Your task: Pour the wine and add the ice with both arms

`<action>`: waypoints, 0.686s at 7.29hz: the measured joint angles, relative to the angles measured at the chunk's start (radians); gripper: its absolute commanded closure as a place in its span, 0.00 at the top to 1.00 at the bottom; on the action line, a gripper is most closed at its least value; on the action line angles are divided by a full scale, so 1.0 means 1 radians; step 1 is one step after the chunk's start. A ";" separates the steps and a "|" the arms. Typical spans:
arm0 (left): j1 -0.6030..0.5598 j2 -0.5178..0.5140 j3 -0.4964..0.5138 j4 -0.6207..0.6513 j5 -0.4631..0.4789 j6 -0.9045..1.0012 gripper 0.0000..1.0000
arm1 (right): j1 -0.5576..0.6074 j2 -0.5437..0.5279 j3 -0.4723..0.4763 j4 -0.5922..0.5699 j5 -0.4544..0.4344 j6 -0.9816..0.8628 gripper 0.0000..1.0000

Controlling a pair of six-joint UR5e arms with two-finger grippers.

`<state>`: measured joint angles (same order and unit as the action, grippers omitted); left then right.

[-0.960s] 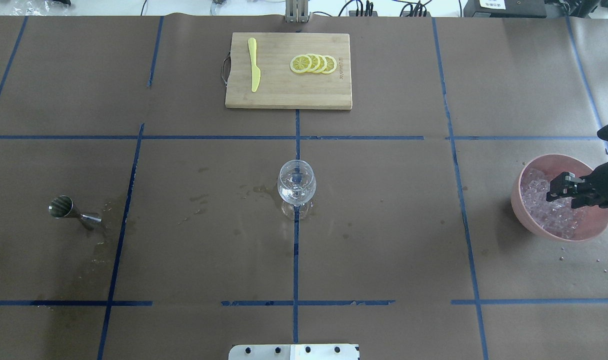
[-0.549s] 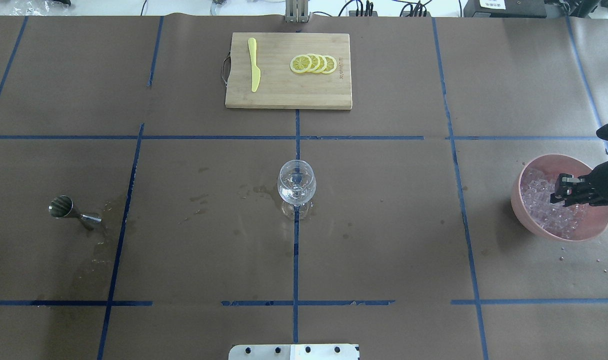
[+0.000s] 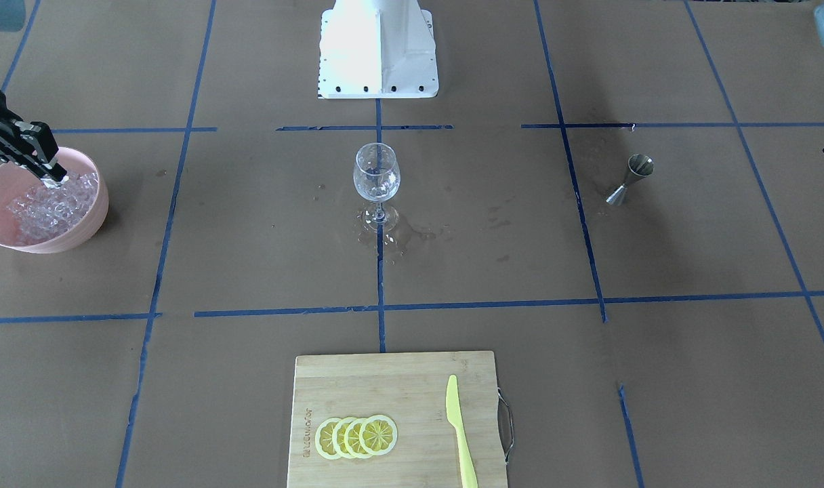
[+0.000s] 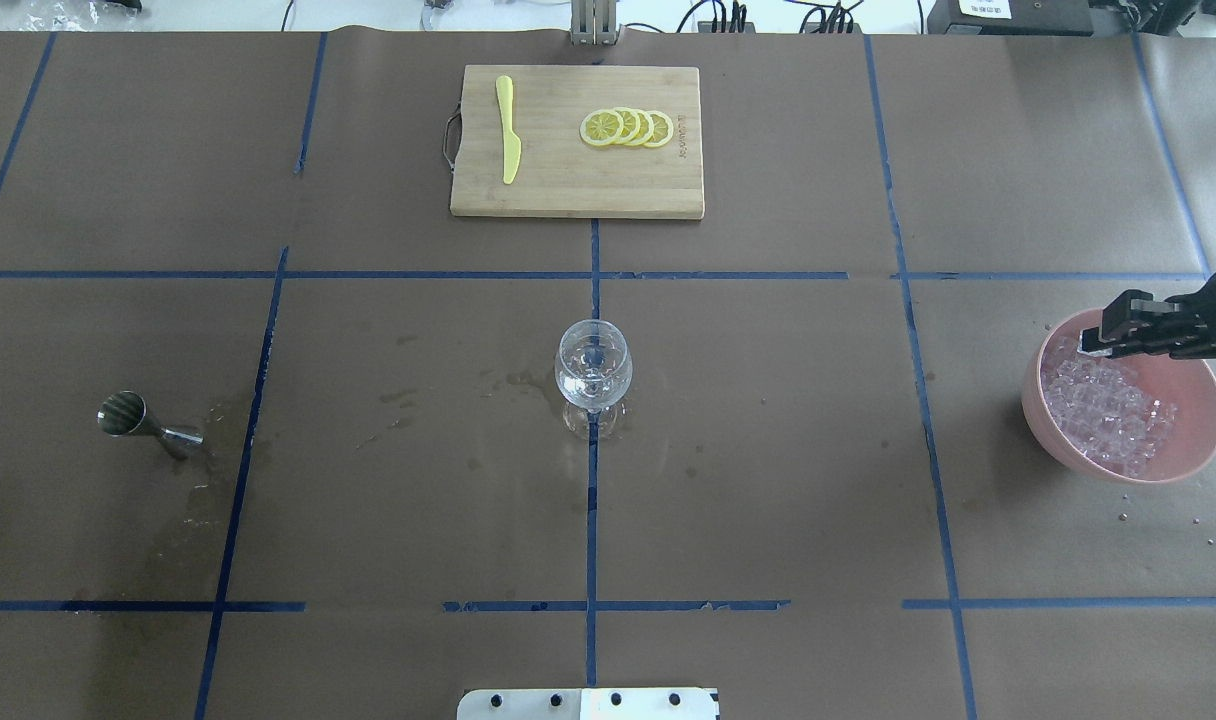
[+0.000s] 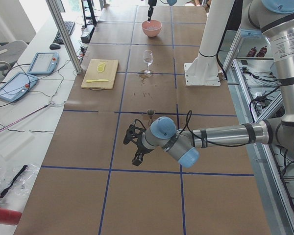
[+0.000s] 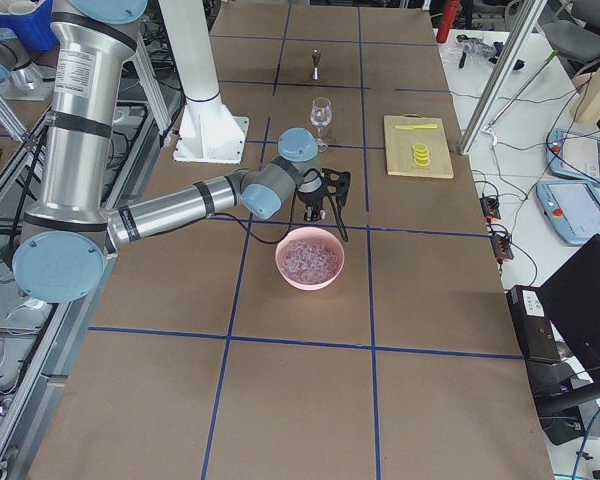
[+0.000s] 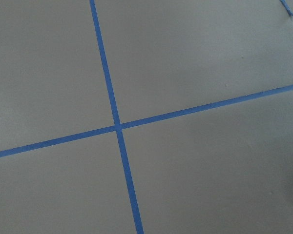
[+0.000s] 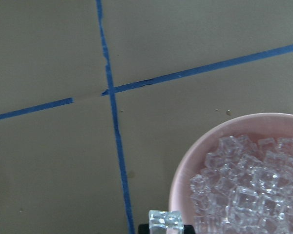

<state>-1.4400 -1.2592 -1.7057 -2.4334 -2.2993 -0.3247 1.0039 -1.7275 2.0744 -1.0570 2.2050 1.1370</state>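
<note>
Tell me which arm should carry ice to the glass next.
Right. Its end effector hangs over the bowl gripping an ice cube; the left end effector is far off at the table's other end.

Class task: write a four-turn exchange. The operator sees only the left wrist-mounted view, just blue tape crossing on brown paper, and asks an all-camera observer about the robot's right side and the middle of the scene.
Operator: My view shows nothing useful. What is happening on the robot's right?
Observer: The right tool is shut on one ice cube, over the pink bowl's edge.
Operator: And in the middle?
Observer: A wine glass stands upright there, far from the bowl.
</note>
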 measured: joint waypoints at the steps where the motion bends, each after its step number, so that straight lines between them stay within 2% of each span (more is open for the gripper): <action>1: 0.000 0.000 -0.001 -0.002 -0.001 0.000 1.00 | -0.044 0.065 0.014 -0.001 -0.005 0.088 0.00; 2: 0.000 0.000 -0.001 -0.003 -0.001 0.000 1.00 | -0.118 0.162 0.017 -0.003 -0.031 0.236 0.00; 3: 0.000 0.000 -0.001 -0.004 -0.001 -0.001 1.00 | -0.219 0.274 0.017 -0.024 -0.095 0.396 0.00; 4: 0.000 -0.001 0.000 -0.004 -0.001 -0.001 1.00 | -0.327 0.402 0.014 -0.099 -0.189 0.511 0.00; 5: 0.000 -0.001 0.002 -0.004 0.000 -0.001 1.00 | -0.432 0.565 -0.003 -0.238 -0.296 0.583 0.00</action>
<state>-1.4404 -1.2605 -1.7039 -2.4375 -2.2997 -0.3252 0.5721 -1.1621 2.0718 -1.2953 1.9089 1.7201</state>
